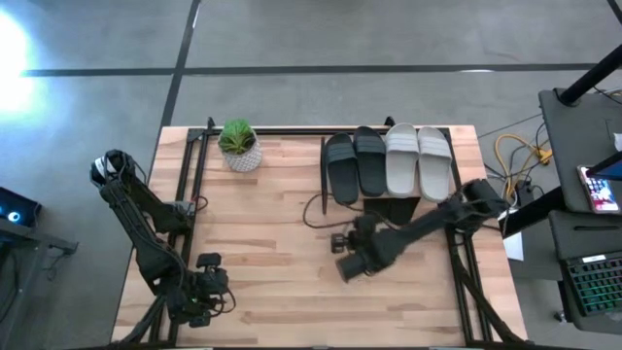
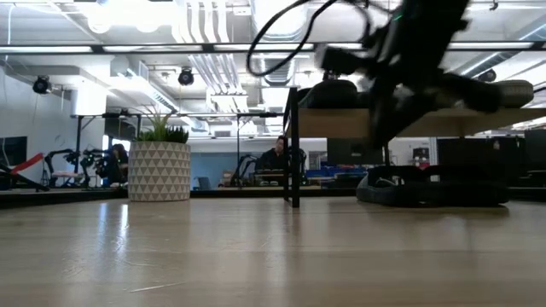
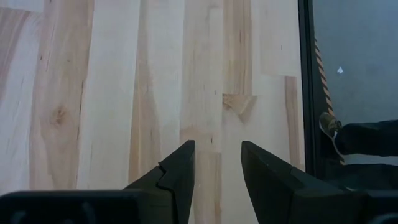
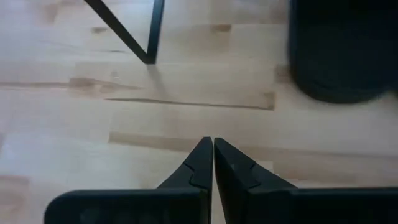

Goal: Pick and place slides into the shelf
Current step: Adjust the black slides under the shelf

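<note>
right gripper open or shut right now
Shut. In the right wrist view the right gripper has its fingers pressed together with nothing between them, above the bare table.

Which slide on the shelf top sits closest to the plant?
The black slide at the row's left end; the other black one and both grey ones lie further right of the plant.

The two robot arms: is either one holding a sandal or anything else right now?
No. The right end effector is shut with nothing between its fingers, over bare table. The left end effector is open and empty.
</note>
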Controlling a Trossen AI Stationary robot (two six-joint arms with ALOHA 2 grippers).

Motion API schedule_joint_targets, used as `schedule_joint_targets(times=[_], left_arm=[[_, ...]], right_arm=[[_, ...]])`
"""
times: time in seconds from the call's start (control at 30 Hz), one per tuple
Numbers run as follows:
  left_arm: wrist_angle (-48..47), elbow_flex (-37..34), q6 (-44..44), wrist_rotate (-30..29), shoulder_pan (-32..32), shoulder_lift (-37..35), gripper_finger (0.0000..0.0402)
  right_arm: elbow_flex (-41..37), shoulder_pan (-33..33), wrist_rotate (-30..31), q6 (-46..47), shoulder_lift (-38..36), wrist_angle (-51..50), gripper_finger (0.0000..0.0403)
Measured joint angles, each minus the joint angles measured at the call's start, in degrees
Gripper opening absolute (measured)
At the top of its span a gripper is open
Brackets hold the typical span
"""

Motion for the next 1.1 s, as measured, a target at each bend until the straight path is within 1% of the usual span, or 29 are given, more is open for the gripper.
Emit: schedule_joint_targets(times=[0.07,0.13,0.23,0.3,0.37,0.43,0.53,0.6,0.7,0.8,0.87,0.97,1.1], left_arm=[[0.07,0.0,0.0,0.0,0.0,0.0,0.0115],[0.04,0.0,0.0,-0.01,0.0,0.0,0.0115],[0.09,0.0,0.0,-0.07,0.0,0.0,0.0115],[0.18,0.0,0.0,-0.14,0.0,0.0,0.0115],[0.15,0.0,0.0,-0.14,0.0,0.0,0.0115],[0.14,0.0,0.0,-0.14,0.0,0.0,0.0115],[0.12,0.0,0.0,-0.22,0.0,0.0,0.0115],[0.15,0.0,0.08,-0.51,0.0,0.0,0.0115],[0.07,0.0,0.13,-1.52,-0.02,0.0,0.0115],[0.06,0.0,0.04,-2.13,0.07,0.0,0.0115],[0.05,0.0,-1.0,-2.11,0.11,0.0,0.0115],[0.03,0.0,-1.4,-2.01,0.11,0.0,0.0115],[0.01,0.0,-1.4,-1.91,0.11,0.0,0.0115]], right_arm=[[1.52,-1.92,-1.84,-2.93,1.51,0.58,0.0009],[2.64,-2.99,-3.34,-3.88,3.08,0.33,0.0009],[3.26,-3.54,-3.8,-3.02,5.24,0.25,0.0009],[3.26,-3.55,-5.43,-2.01,6.65,-1.37,0.0009],[3.17,-3.28,-9.48,0.5,7.83,-6.51,0.0009],[3.02,-2.08,-12.81,4.79,8.45,-14.03,0.0009],[2.79,0.94,-14.39,15.15,8.08,-24.81,0.0009],[2.4,2.44,-14.92,20.15,6.86,-29.54,0.0009],[0.53,2.57,-15.99,20.94,4.89,-32.39,0.0009],[-1.94,2.93,-15.58,20.33,1.96,-30.7,0.0009],[-3.07,4.26,-13.7,18.42,-1.57,-28.25,0.0009],[-5.83,6.8,-11.45,21.28,-6.54,-27.92,0.0009],[-12.82,6.48,-15.09,21.53,-12.29,-27.3,0.0009]])
